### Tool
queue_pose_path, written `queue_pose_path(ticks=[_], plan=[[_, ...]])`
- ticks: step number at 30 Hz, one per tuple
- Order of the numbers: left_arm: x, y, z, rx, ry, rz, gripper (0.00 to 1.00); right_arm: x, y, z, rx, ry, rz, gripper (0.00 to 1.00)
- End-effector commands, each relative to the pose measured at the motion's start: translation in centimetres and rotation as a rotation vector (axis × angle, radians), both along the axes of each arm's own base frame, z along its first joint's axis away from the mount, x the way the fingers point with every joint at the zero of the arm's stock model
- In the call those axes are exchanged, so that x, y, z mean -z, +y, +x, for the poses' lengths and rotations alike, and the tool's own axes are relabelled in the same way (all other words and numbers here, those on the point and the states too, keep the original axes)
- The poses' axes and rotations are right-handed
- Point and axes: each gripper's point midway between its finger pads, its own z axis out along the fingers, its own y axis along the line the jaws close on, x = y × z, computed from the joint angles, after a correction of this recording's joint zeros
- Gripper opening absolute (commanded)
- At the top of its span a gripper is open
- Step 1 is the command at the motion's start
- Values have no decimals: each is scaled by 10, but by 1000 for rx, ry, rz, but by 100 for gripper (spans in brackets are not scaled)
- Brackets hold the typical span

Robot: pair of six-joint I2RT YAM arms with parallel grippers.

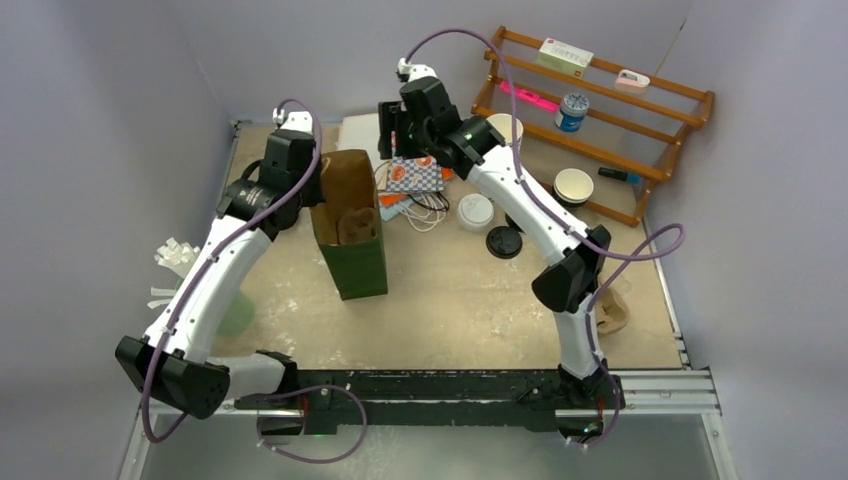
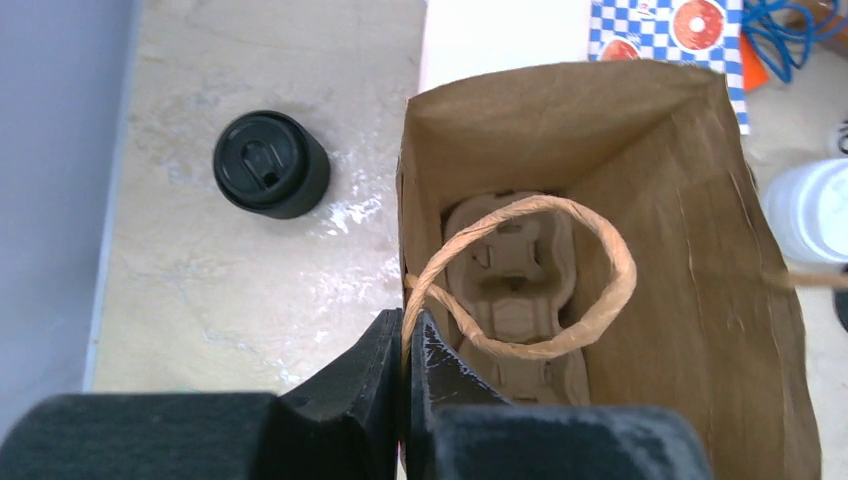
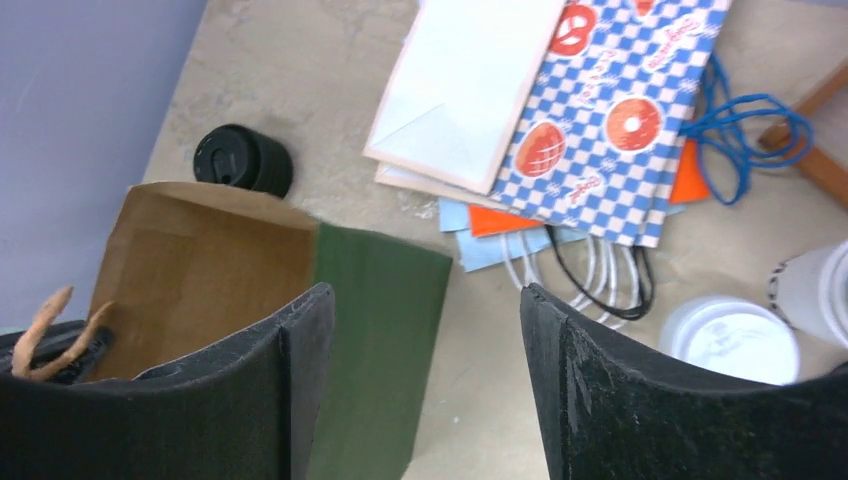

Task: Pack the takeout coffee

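Black-lidded takeout coffee [image 2: 270, 165] on the bench [image 2: 250, 290], paper bag [image 2: 690, 250] held open, nothing packed yet.

I take the coffee to be the small dark cup; it stands upright ahead and to the left of the left tool [image 2: 405, 325], apart from the bag. That tool is pinched tight on the bag's near rim, at the foot of its twisted handle, so the mouth stands open over a pulp cup carrier [image 2: 515, 290] at the bottom. The right tool [image 3: 425, 300] hangs above the bag's green outer side, spread wide with nothing in it; flat printed bags [image 3: 600, 130] lie ahead of it. As I judge it, the bag is steadied and the cup is not yet fetched. Next, the free tool must reach past the bag, close round the cup's body and lower it upright into a carrier well.
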Motion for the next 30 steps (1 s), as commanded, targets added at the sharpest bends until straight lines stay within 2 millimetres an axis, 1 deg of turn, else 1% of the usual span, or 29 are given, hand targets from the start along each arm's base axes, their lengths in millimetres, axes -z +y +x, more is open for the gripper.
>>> queue_pose_path(ticks=[1,4,5,7,9,11,12,14,15,17,19,20,21,22,24,26,28,29,30], plan=[[-35,13,26,-81,-133,37,11,-56,-61,16,84,-114,39,70],[-54,13,28,-81,-180,21,36,-61,-119,28,208,-113,35,68],[-62,12,27,-79,-203,9,45,-63,-138,30,262,-120,27,67],[-77,10,23,-70,-248,-25,61,-63,-179,35,384,-123,-2,66],[-95,8,18,-61,-291,-67,68,-64,-212,38,484,-121,-22,65],[-117,1,14,-24,-343,-116,71,-59,-239,41,567,-97,-39,63],[-126,-6,13,19,-366,-136,72,-55,-250,42,598,-80,-44,61],[-148,-26,13,133,-412,-183,73,-45,-270,45,641,-44,-52,60],[-158,-40,14,202,-439,-208,72,-41,-276,46,650,-31,-52,59],[-175,-68,18,338,-493,-234,71,-37,-280,49,641,-18,-23,57],[-187,-99,20,440,-534,-224,71,-33,-281,53,631,-7,7,56],[-191,-118,20,492,-551,-205,71,-30,-281,55,631,1,12,55],[-193,-135,21,540,-567,-190,71,-26,-282,58,643,13,11,55],[-191,-152,25,581,-571,-188,71,-24,-285,59,668,24,6,54],[-192,-177,31,648,-593,-213,69,-16,-289,63,712,47,-6,50],[-193,-200,35,722,-626,-241,62,-8,-289,67,722,63,-9,47],[-192,-224,37,818,-683,-252,54,-2,-286,69,714,70,-2,47],[-192,-237,36,874,-722,-251,50,-1,-285,69,714,70,3,47],[-191,-252,31,977,-762,-227,48,1,-285,69,715,71,9,47]])
